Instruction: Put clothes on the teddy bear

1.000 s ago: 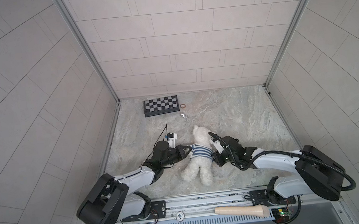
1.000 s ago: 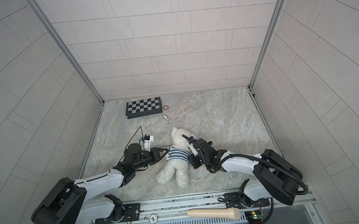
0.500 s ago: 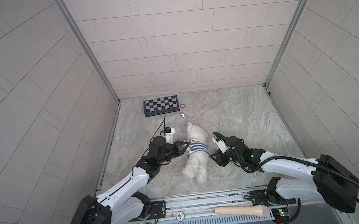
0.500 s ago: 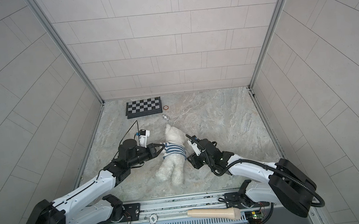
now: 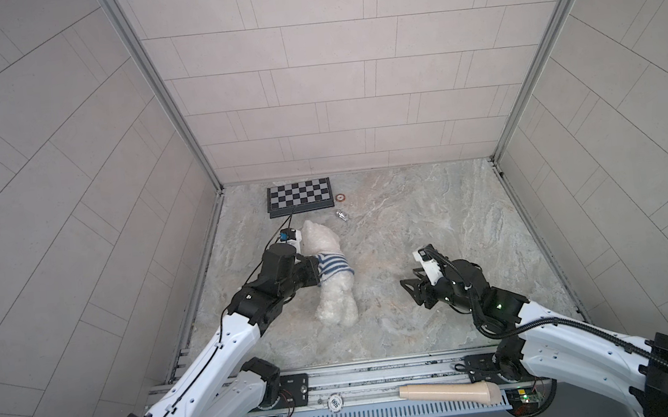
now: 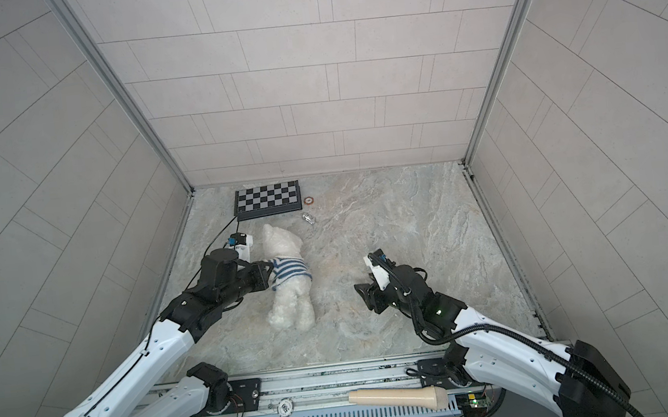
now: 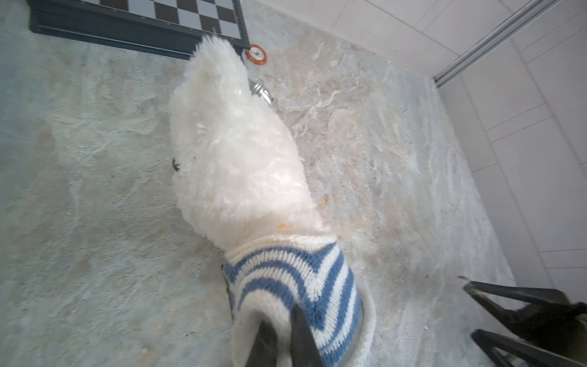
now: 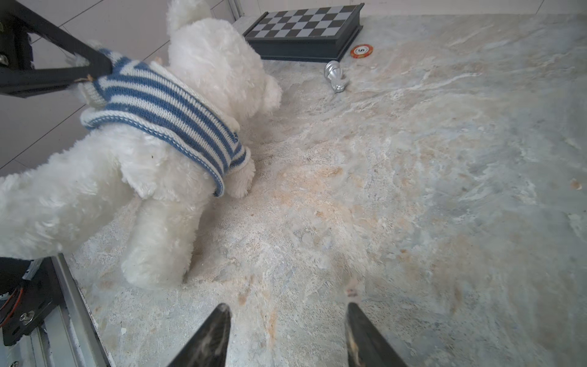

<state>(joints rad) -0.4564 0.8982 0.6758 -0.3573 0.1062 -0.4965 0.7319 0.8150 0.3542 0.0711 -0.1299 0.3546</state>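
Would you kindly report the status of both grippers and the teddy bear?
Left gripper shut on striped sweater. Right gripper open, empty, apart from teddy bear. Sweater covers its torso. Chess piece lies near its head.

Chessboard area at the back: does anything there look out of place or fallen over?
Yes. A silver chess piece lies on its side on the table, off the chessboard, with no other pieces in view. A red chip sits loose beside the board's corner. Nothing looks spilled.
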